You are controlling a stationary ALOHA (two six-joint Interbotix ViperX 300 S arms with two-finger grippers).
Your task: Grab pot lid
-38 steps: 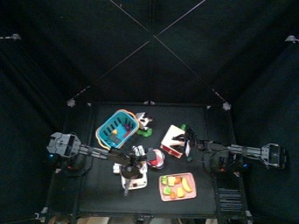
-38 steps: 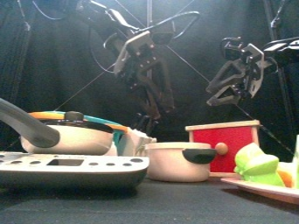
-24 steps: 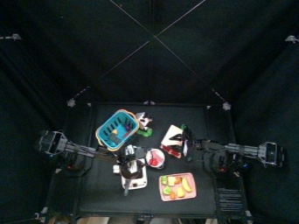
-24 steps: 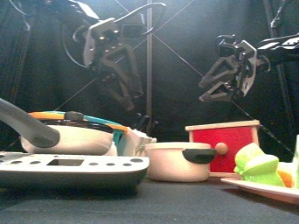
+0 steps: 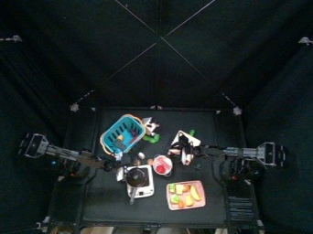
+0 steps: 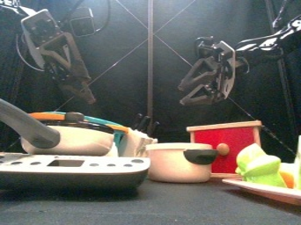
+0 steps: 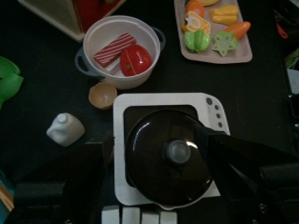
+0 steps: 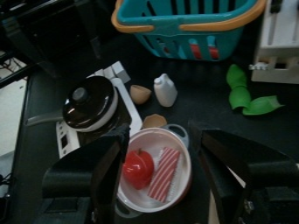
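Your left fingers (image 7: 176, 197), spread apart, hung directly above the lid (image 7: 170, 155), its knob (image 7: 177, 152) between them.

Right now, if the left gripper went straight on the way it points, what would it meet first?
Probably the pot lid on the black pan on the toy stove: the left wrist view centres on the lid's knob. The left gripper hangs well above it, so depth is uncertain.
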